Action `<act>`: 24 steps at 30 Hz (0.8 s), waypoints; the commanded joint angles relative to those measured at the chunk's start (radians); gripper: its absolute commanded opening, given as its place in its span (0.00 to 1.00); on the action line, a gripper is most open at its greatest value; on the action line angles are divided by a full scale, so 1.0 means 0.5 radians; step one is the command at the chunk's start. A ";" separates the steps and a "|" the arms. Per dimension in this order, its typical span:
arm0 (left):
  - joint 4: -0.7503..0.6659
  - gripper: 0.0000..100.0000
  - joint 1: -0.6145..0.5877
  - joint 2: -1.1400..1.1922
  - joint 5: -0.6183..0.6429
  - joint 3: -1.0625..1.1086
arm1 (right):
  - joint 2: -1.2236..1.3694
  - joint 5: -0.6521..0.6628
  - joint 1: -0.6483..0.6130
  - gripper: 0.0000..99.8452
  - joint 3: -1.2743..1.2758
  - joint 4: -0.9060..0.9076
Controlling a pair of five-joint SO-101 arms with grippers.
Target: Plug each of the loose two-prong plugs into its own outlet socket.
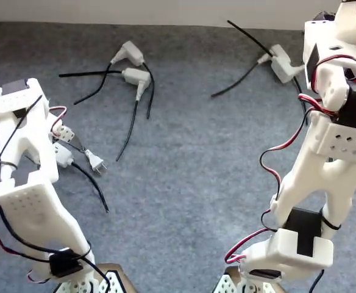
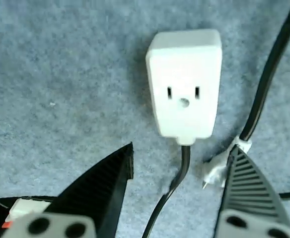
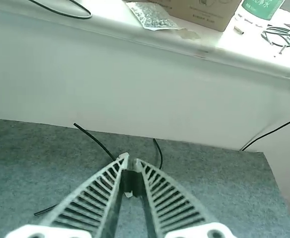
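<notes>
A white outlet socket (image 2: 184, 94) with a black cord lies face up on the grey carpet, just ahead of my open left gripper (image 2: 183, 148). A loose two-prong plug (image 2: 212, 172) lies against the inside of one finger (image 2: 249, 188). In the high view the same socket (image 1: 65, 133) and plug (image 1: 96, 162) lie beside the left arm. At the far right my right gripper (image 3: 129, 161) is raised and shut, and beyond it on the carpet lies a white plug (image 1: 274, 60) with black cords trailing from it. Most of the plug is hidden behind the fingers.
Two more white connectors (image 1: 129, 54) (image 1: 137, 77) with black cords lie at the far middle of the carpet. A white wall (image 3: 135, 89) with a cluttered ledge rises just beyond the carpet's far edge. Open carpet lies between the arms.
</notes>
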 commanded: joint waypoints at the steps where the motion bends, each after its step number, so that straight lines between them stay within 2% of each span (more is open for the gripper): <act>1: 0.006 0.29 -0.026 0.149 0.015 -0.216 | -0.106 0.028 -0.026 0.01 -0.029 0.005; 5: 0.071 0.29 -0.026 0.278 0.012 -0.339 | -0.106 0.028 -0.029 0.01 -0.029 0.005; 11: 0.052 0.29 -0.011 0.115 0.018 -0.443 | -0.106 0.028 -0.032 0.01 -0.029 0.005; 15: -0.104 0.29 -0.005 0.078 0.203 -0.486 | -0.106 0.028 -0.057 0.01 -0.029 0.005; 19: -0.270 0.29 0.127 0.084 0.267 -0.474 | -0.106 0.028 -0.087 0.01 -0.029 0.005; 24: -0.301 0.29 0.293 0.084 0.267 -0.474 | -0.106 0.028 -0.091 0.01 -0.029 0.005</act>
